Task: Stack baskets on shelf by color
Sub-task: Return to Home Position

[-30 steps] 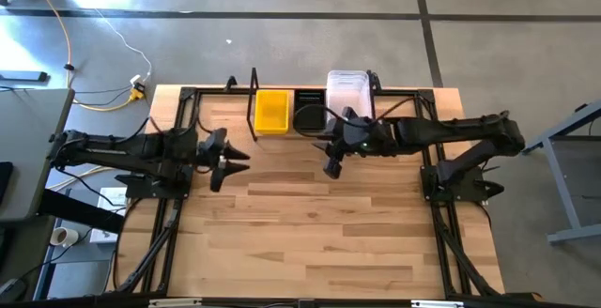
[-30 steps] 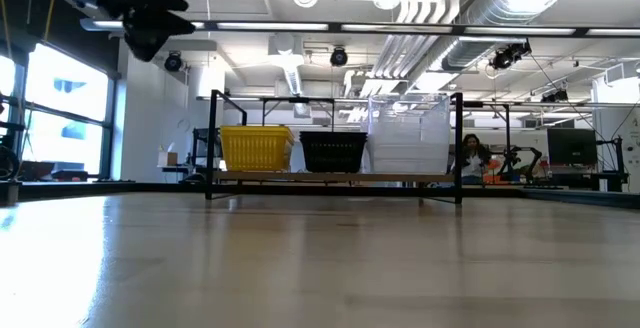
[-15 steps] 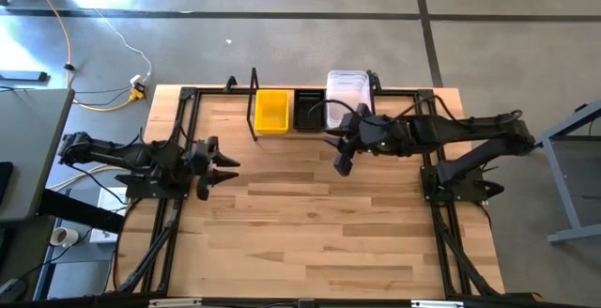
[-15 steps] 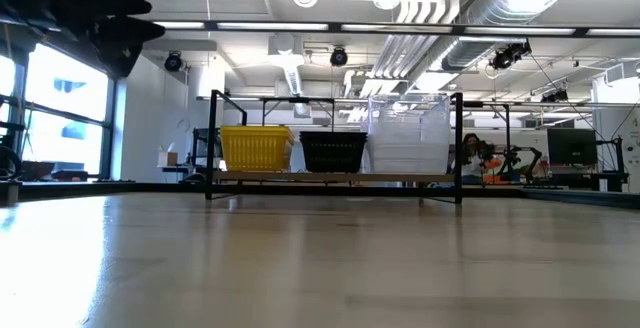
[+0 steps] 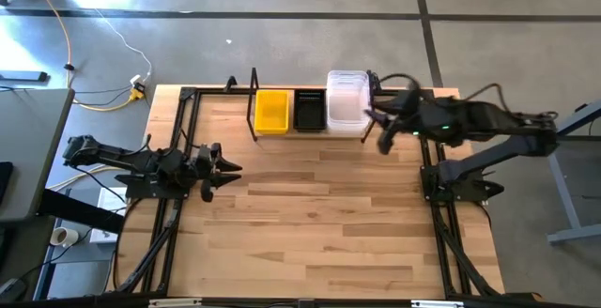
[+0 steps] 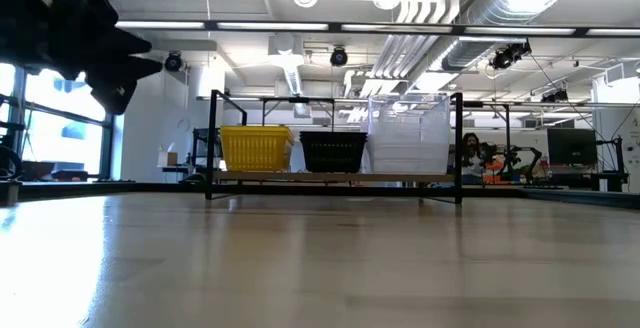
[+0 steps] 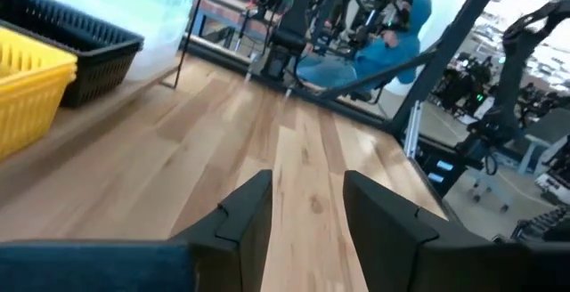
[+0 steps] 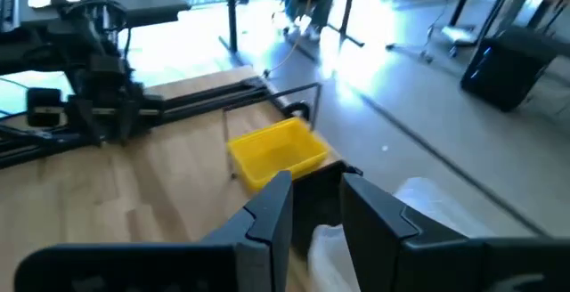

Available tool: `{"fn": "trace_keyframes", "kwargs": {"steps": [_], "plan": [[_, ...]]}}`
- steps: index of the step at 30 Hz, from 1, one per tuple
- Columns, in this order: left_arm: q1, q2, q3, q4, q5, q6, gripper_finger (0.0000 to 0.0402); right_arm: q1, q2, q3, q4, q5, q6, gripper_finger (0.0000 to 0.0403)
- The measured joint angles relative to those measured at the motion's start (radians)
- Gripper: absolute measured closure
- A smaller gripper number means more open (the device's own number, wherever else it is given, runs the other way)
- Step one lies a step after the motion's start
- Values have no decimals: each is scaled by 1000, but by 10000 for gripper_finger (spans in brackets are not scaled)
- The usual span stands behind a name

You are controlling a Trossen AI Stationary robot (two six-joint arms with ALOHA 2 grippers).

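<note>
Presently three stacks of baskets are sitting side by side on the shelf (image 6: 335,178): one yellow stack (image 5: 271,111), one black stack (image 5: 309,110), one clear stack (image 5: 346,103). Both grippers are hovering empty with fingers parted: left gripper (image 5: 223,167) near the table's (image 5: 310,223) left edge, right gripper (image 5: 382,143) just beside the clear stack.

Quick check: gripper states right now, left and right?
Left gripper: open, empty, over the table's left side.
Right gripper: open, empty, just right of the clear baskets.

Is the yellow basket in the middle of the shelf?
No, the black basket is in the middle; the yellow basket sits at one end of the shelf.
</note>
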Motion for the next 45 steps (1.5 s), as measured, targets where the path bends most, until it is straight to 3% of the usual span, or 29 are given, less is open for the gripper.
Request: {"fn": "trace_keyframes", "kwargs": {"steps": [6, 21, 27, 41, 45], "plan": [[0, 3, 3, 14, -8, 41, 279, 0, -218, -181, 14, 122, -6, 318], [0, 3, 3, -37, -30, 120, 279, 0, -695, -744, 293, 70, 8, 318], [0, 3, 3, -37, -30, 118, 279, 0, -809, -890, 352, 63, 12, 318], [0, 3, 3, -35, -30, 117, 279, 0, -990, -1091, 413, -145, 8, 318], [0, 3, 3, -35, -30, 117, 279, 0, -1048, -1153, 412, -161, 39, 318]]}}
